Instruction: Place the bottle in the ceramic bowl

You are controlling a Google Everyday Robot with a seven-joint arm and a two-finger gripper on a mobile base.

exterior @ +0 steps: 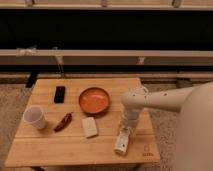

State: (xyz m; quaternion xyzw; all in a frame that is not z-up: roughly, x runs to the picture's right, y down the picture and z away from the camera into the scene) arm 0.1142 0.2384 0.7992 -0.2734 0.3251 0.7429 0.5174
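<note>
Wooden table (60, 147) by dark wall (100, 30): gripper (126, 129) at the bottle (121, 144), grip unclear

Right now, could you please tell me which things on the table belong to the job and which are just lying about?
For the job: bottle, lying near the front right edge; orange bowl; gripper, down at the bottle's far end.

Lying about: white cup; red pepper; white block; black slab.
</note>
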